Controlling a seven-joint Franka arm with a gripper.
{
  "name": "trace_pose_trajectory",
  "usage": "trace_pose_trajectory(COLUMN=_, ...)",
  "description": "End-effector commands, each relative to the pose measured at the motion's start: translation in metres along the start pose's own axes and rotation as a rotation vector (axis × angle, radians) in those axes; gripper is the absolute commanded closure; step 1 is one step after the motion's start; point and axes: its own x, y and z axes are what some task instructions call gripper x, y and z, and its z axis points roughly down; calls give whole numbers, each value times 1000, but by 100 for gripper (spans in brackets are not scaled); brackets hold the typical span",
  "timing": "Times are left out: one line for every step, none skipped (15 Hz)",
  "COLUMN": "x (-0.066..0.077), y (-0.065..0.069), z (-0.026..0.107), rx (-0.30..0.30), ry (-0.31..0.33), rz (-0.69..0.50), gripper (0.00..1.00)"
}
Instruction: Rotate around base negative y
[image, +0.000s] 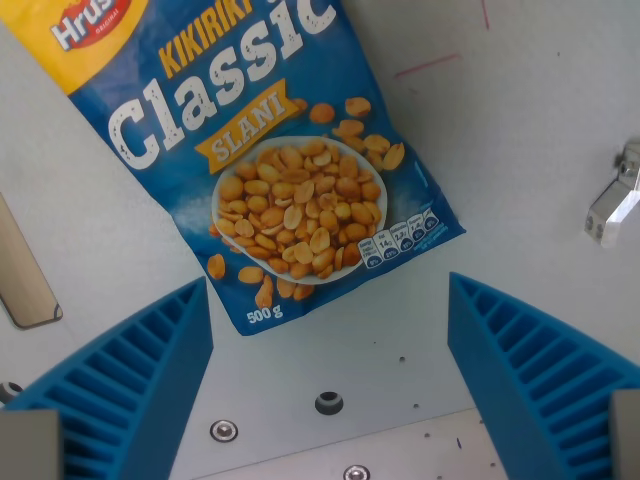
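A blue bag of salted peanuts (270, 160) lies flat on the pale grey table (520, 150), tilted, with "Classic" lettering and a picture of a bowl of nuts. It fills the upper left and middle of the wrist view. My gripper (330, 380) hangs above the table just below the bag's bottom edge. Its two blue ribbed fingers show at the lower left (130, 390) and lower right (540, 370), wide apart with nothing between them.
A light wooden piece (22, 280) sits at the wrist view's left edge. A small metal bracket (615, 205) stands at the right edge. Screw holes and bolts (328, 403) mark the table near the bottom. Faint red marks (430, 65) lie at the top right.
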Motion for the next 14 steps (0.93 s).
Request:
trace_pose_trajectory(x=0, y=0, z=-2, rx=5, ry=17, rz=0, gripper=0)
trace_pose_trajectory(x=0, y=0, z=-2, rx=8, ry=30, rz=0, gripper=0)
trace_pose_trajectory(x=0, y=0, z=-2, rx=11, ry=43, rz=1, gripper=0)
trace_pose_trajectory(x=0, y=0, z=-2, rx=15, ry=56, rz=1, gripper=0)
trace_pose_trajectory(x=0, y=0, z=-2, rx=18, ry=69, rz=1, gripper=0)
trace_pose_trajectory(x=0, y=0, z=-2, rx=21, ry=82, rz=1, gripper=0)
trace_pose_trajectory(x=0, y=0, z=-2, rx=25, ry=95, rz=1, gripper=0)
trace_pose_trajectory(x=0, y=0, z=-2, rx=28, ry=108, rz=1, gripper=0)
trace_pose_trajectory(x=0, y=0, z=-2, rx=31, ry=120, rz=1, gripper=0)
trace_pose_trajectory(x=0, y=0, z=-2, rx=35, ry=133, rz=1, gripper=0)
trace_pose_trajectory(x=0, y=0, z=-2, rx=38, ry=146, rz=1, gripper=0)
trace_pose_trajectory(x=0, y=0, z=-2, rx=41, ry=159, rz=1, gripper=0)
trace_pose_trajectory(x=0, y=0, z=-2, rx=45, ry=172, rz=1, gripper=0)
trace_pose_trajectory(x=0, y=0, z=-2, rx=48, ry=185, rz=1, gripper=0)
